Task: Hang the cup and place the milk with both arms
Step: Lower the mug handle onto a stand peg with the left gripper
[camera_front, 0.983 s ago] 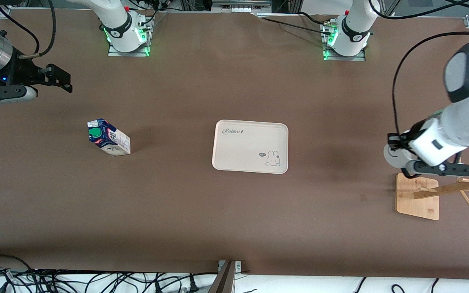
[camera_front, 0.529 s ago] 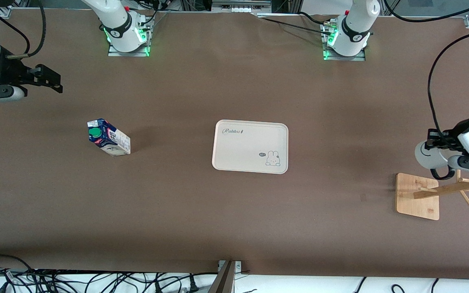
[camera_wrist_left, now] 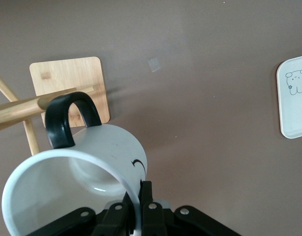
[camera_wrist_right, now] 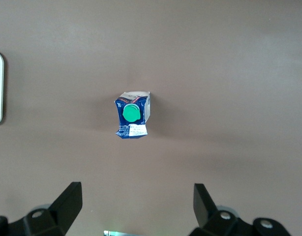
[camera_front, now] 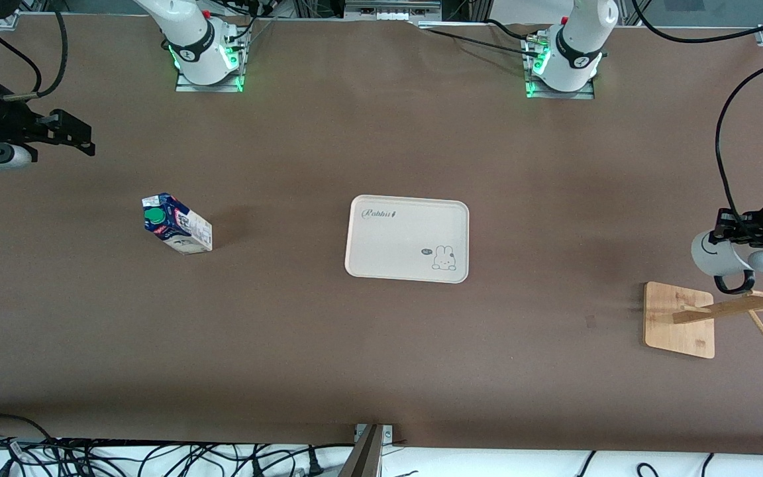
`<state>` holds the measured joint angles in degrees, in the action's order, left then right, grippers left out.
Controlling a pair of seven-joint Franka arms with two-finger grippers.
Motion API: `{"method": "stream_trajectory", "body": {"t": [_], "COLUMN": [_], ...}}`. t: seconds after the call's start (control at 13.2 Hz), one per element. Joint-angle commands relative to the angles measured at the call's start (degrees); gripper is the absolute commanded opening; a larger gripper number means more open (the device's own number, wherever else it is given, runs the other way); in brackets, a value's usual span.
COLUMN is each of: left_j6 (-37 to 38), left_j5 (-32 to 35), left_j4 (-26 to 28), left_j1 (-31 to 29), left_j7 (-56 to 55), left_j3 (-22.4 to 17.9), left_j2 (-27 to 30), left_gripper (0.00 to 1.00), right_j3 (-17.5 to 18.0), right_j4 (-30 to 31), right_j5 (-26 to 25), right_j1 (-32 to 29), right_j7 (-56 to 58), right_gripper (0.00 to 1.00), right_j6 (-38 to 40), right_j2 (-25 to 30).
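My left gripper [camera_front: 728,230] is shut on the rim of the white cup [camera_front: 714,254], holding it tilted in the air over the table beside the wooden rack [camera_front: 736,307]. In the left wrist view the fingers [camera_wrist_left: 147,202] pinch the cup's wall [camera_wrist_left: 111,147]. Its black handle [camera_wrist_left: 68,117] lies close against a rack peg [camera_wrist_left: 62,97]; I cannot tell if they touch. The milk [camera_front: 177,224] stands on the table toward the right arm's end. My right gripper [camera_front: 71,132] is open and empty, up in the air above the milk [camera_wrist_right: 133,115].
A cream tray [camera_front: 408,239] with a rabbit drawing lies in the middle of the table, and its edge shows in the left wrist view [camera_wrist_left: 293,101]. The rack's square wooden base [camera_front: 678,319] sits at the left arm's end. Cables run along the table's near edge.
My left arm has carried the cup toward the left arm's end of the table, closer to the rack's pegs. My right gripper has drifted slightly toward the table's right-arm end.
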<state>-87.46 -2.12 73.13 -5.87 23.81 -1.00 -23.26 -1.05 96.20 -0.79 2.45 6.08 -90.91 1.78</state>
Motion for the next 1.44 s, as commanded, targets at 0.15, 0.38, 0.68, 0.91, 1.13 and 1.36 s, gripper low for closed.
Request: {"method": "stream_trajectory", "body": {"t": [0.15, 0.38, 0.68, 0.91, 1.13, 1.36], "left_j6": [0.36, 0.27, 0.27, 0.1, 0.18, 0.18], "left_j5": [0.01, 0.01, -0.08, -0.08, -0.26, -0.69], "left_j4": [-0.97, -1.15, -3.61, -3.61, -3.61, -3.52], "left_j1": [-0.37, -0.29, -0.11, -0.37, -2.83, -4.06], "left_j7": [1.5, 1.59, 1.5, 1.67, 1.76, 1.76], "left_j3": [-0.49, -1.02, -1.02, -1.19, -1.55, -1.55], "left_j2": [-0.38, -0.38, -0.73, -1.35, -2.13, -3.01], "left_gripper": [0.0, 0.0, 0.0, 0.0, 0.0, 0.08], "right_j3": [1.05, 1.23, 1.49, 1.32, 1.49, 1.67], "right_j4": [-4.62, -4.53, -4.62, -4.44, -4.53, -4.53], "right_j5": [-0.88, -0.61, -1.22, -0.52, -0.35, -0.26], "right_j1": [-0.96, -0.87, -0.61, -0.79, -0.7, -0.52], "right_j7": [-0.02, -0.11, 0.07, -0.19, -0.28, -0.28], "right_gripper": [1.0, 1.0, 1.0, 1.0, 1.0, 1.0], "right_j6": [0.3, 0.82, 0.21, 0.47, 0.56, 0.21], "right_j2": [-1.69, -1.7, -1.87, -2.31, -2.31, -2.22]}}
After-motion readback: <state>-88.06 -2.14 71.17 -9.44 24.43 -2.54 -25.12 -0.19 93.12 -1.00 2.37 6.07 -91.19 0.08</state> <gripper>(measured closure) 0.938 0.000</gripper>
